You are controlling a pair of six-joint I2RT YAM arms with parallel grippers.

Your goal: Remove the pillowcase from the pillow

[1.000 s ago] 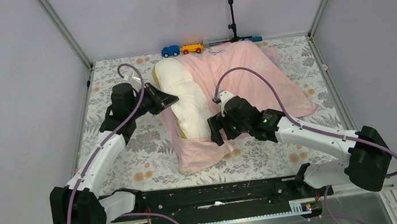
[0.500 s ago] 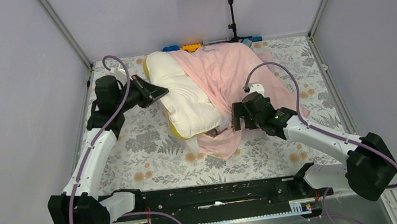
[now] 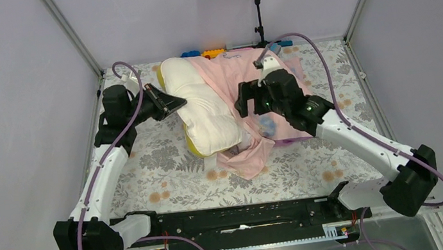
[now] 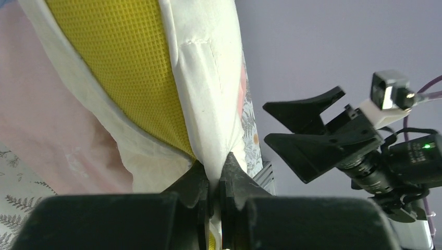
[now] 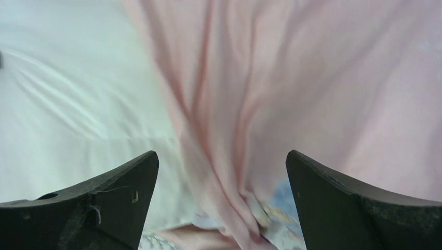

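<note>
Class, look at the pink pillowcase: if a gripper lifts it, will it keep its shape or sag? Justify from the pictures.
Probably floppy: the pillowcase lies in long soft folds and bunches beside the pillow. Likely light: the fabric looks thin. The open right gripper should probably pinch a gathered fold.

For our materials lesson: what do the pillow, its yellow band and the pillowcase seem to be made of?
Pillow: matte white cloth, likely padded; it bulges and puckers softly. Yellow band: open mesh, a fine grid of holes. Pillowcase: thin pale pink fabric, perhaps cotton or polyester; it drapes in long folds.
</note>
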